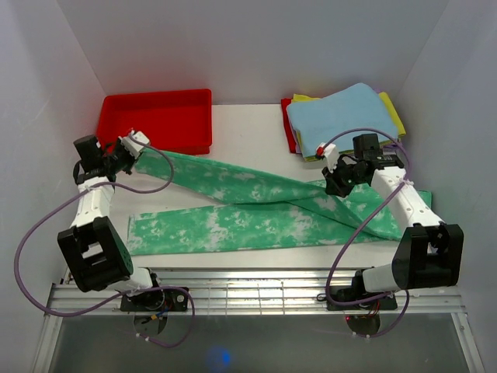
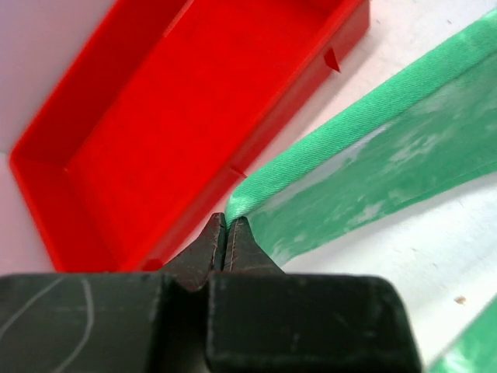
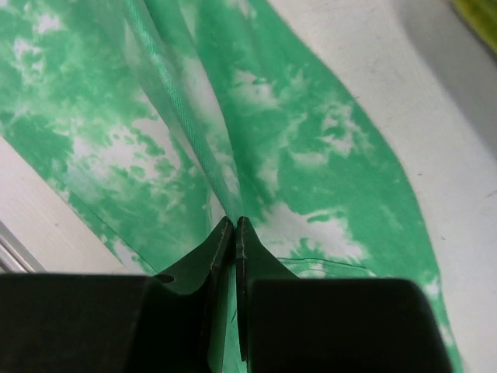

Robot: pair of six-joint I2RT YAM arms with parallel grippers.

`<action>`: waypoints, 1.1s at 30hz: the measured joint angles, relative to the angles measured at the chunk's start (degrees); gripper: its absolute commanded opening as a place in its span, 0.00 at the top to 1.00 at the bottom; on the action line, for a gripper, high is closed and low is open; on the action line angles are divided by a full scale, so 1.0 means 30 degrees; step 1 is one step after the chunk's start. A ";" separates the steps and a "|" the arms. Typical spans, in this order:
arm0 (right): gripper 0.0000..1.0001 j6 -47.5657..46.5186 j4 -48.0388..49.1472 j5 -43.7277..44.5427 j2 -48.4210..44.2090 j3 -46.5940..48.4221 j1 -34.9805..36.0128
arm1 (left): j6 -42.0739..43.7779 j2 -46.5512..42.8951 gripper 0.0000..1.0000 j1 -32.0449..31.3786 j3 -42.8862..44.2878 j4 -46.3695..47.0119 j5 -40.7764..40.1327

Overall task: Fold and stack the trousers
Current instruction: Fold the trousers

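On the white counter (image 1: 248,116), middle to near side: one pair of soft green fabric trousers with white tie-dye blotches (image 1: 256,206), lying mostly flat, long axis left-right. Two legs, joined at the right, splayed in a V opening to the left. Near leg parallel to the near edge. Far leg angled up toward the one shallow red plastic tray (image 1: 159,116) at far left. Left claw (image 1: 140,153) pressed together on the far leg's hem corner, just beside the tray's near wall. Right claw (image 1: 335,185) pinching a raised fold where the legs meet. Waist end partly hidden under the right arm, edge not readable. Far right: one stack of folded cloths (image 1: 342,113), light blue on top, yellow and red edges below; layer count not readable.
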 measured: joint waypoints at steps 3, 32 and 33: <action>0.92 -0.0845 -0.0335 -0.0386 -0.0197 -0.1224 0.0000 | -0.0226 -0.0444 1.00 0.0634 -0.1552 0.0415 0.0656; 0.92 -0.2565 -0.0896 0.0313 -0.0714 -0.5858 0.2892 | 1.4054 -0.5384 1.00 0.8619 -0.7657 -1.3741 0.0444; 0.92 -0.2565 -0.0896 0.0393 -0.0576 -0.5858 0.2914 | 1.4513 -0.5384 1.00 0.8699 -0.7803 -1.4185 0.0022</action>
